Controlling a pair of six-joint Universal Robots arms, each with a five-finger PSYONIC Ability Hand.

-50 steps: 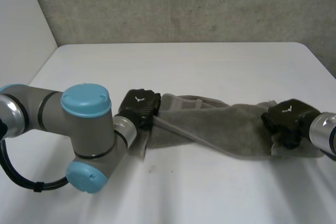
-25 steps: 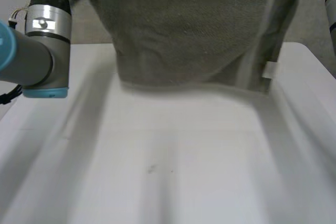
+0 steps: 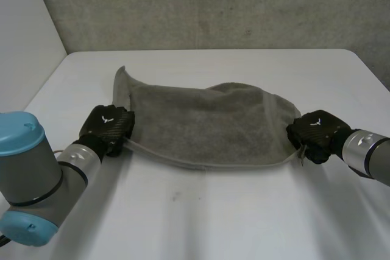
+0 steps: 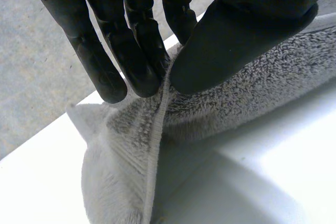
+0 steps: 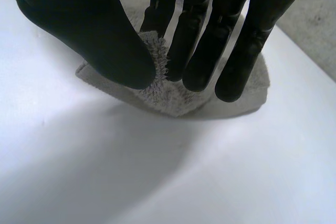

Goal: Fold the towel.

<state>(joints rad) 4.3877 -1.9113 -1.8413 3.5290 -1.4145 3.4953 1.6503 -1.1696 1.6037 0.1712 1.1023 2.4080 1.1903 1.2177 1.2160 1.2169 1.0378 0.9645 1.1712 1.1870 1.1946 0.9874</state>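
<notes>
step: both-corner grasp, ahead of the first fold. towel (image 3: 207, 123) lies spread on the table (image 3: 244, 223), lumpy rather than flat, and its far-left corner sticks out in a peak.

left hand (image 3: 108, 129) is at the towel's near-left corner, with the hemmed edge pinched between thumb (image 4: 247, 30) and fingers (image 4: 139, 51). right hand (image 3: 314, 135) is at the towel's near-right corner, thumb and straight fingers nipping a tuft of the corner. the near edge runs in a shallow curve between the two hands; can't tell if it's fully down on the table.

next, my read: raise both corners together, carry them over to the towel's far edge and lay them down square. that needs matched height and pace, or the fold line skews. the far-left peak probably ends up misaligned unless the cloth is pulled taut first. the right pinch looks shallow, so it may slip.
</notes>
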